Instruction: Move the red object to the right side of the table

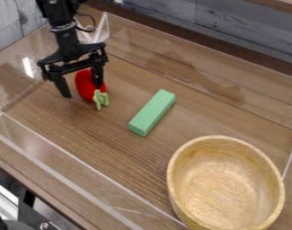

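My gripper (74, 79) spread wide, pointing down, fingers straddling red toy strawberry (88, 84) at upper left of surface (76, 135). Nothing gripped yet. Remaining: close, lift, carry to right side, release.

table (64, 121) — red object (85, 84) | green block (152, 112) | wooden bowl (226, 186)

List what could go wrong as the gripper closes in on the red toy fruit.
The open gripper straddles the red object, but its green stem sticks out sideways, so the rounded fruit might roll or squirt free. Carried right, it could clip the green block or wooden bowl.
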`<act>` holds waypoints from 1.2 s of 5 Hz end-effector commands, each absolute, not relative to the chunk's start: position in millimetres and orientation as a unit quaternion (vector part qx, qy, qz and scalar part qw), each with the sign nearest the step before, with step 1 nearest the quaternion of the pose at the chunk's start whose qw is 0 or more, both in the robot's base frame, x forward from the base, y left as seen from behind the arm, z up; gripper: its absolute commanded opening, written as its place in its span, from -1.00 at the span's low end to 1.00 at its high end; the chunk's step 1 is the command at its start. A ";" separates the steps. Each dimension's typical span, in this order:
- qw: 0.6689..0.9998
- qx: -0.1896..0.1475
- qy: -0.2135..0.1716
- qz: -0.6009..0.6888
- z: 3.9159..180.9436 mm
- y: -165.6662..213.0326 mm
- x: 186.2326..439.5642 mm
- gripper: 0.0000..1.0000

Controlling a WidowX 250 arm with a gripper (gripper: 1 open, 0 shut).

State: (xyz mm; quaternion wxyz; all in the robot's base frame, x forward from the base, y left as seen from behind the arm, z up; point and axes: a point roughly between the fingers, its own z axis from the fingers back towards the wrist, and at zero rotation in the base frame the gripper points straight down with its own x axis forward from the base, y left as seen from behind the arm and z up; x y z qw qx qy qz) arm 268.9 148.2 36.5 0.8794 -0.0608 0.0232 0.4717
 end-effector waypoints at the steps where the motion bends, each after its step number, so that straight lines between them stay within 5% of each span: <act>1: 0.881 -0.061 0.003 0.469 48.8 149.6 277.6 1.00; 6: 0.885 -0.076 0.013 0.459 61.0 137.8 283.1 1.00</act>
